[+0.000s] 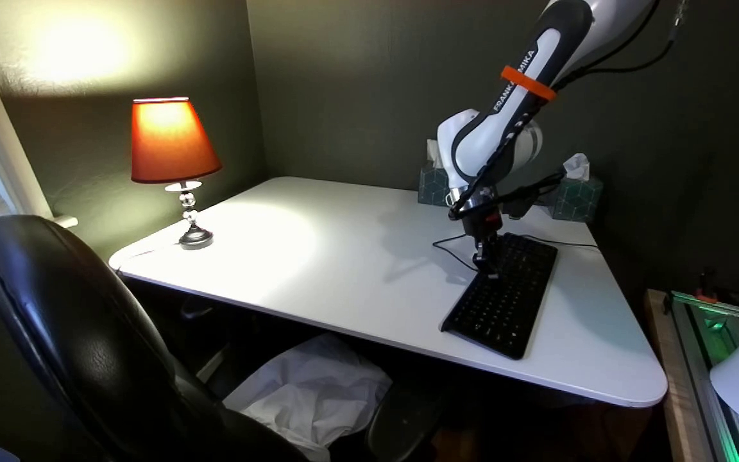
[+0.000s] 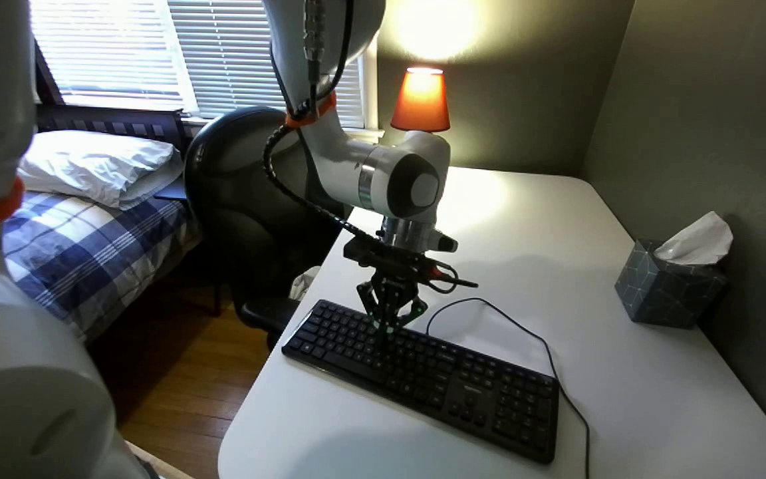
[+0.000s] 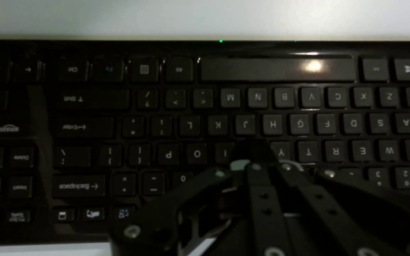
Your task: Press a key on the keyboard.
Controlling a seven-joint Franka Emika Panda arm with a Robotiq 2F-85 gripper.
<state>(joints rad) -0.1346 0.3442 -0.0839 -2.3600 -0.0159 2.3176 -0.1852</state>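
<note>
The black keyboard [image 1: 504,314] lies flat on the white desk; it also shows in an exterior view [image 2: 476,399] and fills much of the wrist view [image 3: 87,128], its letters upside down. My gripper [image 1: 490,271] points down over the middle of the keyboard, and it also shows in an exterior view [image 2: 384,332]. In the wrist view the gripper's fingertips [image 3: 253,153] are together with nothing between them. They cover the spot between the I key [image 3: 225,153] and the Y key [image 3: 280,152], just below J and H. Whether the tips touch a key cannot be told.
A thin black cable [image 2: 549,352] lies on the desk [image 1: 344,256] behind the keyboard. Tissue boxes [image 1: 432,187] [image 1: 576,200] stand near the wall. A lamp with an orange shade [image 1: 174,141] stands at the desk's far end. A black chair [image 1: 74,333] is at the desk's edge.
</note>
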